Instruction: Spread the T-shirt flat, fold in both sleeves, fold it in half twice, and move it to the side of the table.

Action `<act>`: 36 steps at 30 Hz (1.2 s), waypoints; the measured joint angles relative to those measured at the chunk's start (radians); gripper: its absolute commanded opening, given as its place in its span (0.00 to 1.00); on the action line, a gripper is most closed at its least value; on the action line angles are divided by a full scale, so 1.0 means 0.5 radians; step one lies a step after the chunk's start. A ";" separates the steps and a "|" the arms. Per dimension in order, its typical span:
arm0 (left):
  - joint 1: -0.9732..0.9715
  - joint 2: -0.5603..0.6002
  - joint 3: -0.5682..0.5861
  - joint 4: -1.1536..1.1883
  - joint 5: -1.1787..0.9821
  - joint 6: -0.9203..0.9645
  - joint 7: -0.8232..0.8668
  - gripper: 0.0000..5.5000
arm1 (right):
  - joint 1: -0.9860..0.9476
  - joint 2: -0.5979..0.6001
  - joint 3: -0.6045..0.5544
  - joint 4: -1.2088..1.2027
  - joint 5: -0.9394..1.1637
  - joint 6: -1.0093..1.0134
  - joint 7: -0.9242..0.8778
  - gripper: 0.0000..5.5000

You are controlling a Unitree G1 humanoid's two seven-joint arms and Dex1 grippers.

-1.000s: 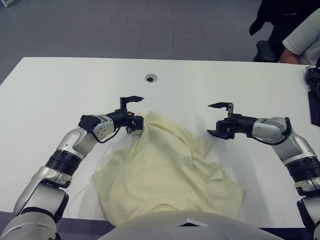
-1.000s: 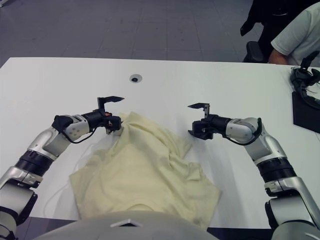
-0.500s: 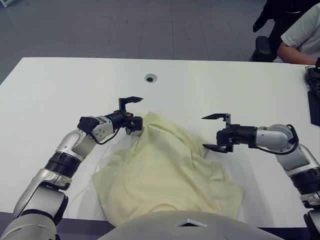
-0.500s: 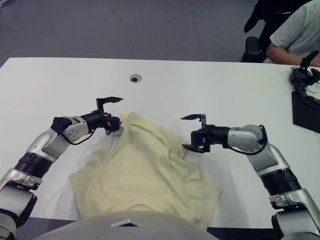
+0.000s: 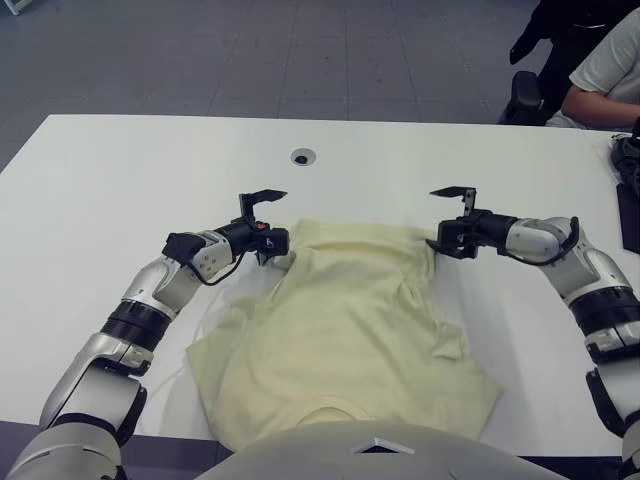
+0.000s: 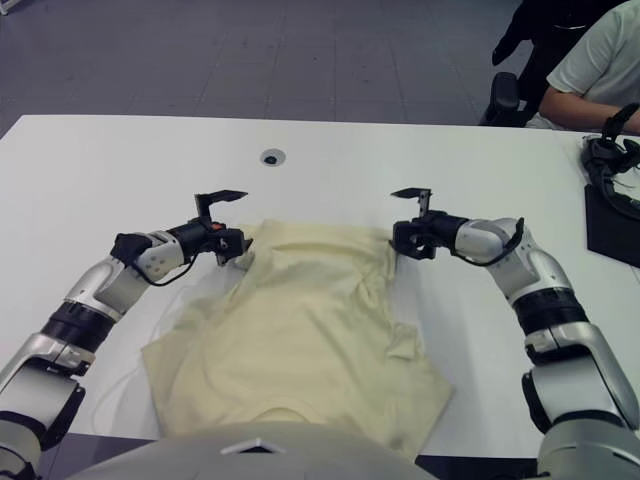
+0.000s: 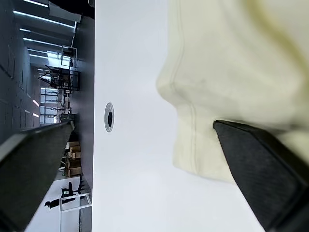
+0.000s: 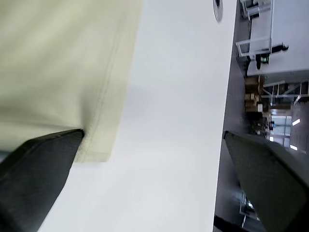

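White table [image 5: 120,170], round cable grommet [image 5: 301,156] set near far edge. Grey tiled floor [image 5: 250,50] beyond. Strip lights [image 7: 38,17] overhead.

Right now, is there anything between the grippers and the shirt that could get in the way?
Nothing visible does. The left gripper and right gripper are both open at the far corners of the shirt, each with one finger touching the cloth.

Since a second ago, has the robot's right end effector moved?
Yes. The right end effector dipped onto the shirt, then drew to the robot's right and toward the far edge of the table, where the hole is, pulling the shirt's corner out.
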 measured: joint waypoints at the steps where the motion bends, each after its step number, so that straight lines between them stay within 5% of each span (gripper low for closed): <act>1: -0.041 -0.029 -0.009 0.061 0.018 0.012 0.034 0.98 | -0.060 0.024 0.014 0.112 -0.030 0.000 -0.071 0.98; 7: -0.342 -0.253 -0.104 0.555 0.136 0.068 0.277 0.98 | -0.265 0.232 0.054 0.581 -0.136 -0.055 -0.509 0.98; 23: -0.845 -0.617 -0.520 1.547 0.549 0.314 1.210 0.98 | -0.381 0.305 0.165 0.906 -0.357 -0.060 -1.192 0.98; 30: -0.739 -0.560 -0.423 1.443 0.443 0.281 1.294 0.98 | -0.346 0.301 0.049 0.685 -0.227 -0.241 -1.289 0.98; 36: -0.175 -0.219 -0.328 0.455 0.453 0.394 1.233 0.98 | 0.159 0.206 -0.054 -0.068 0.339 -0.302 -0.625 0.98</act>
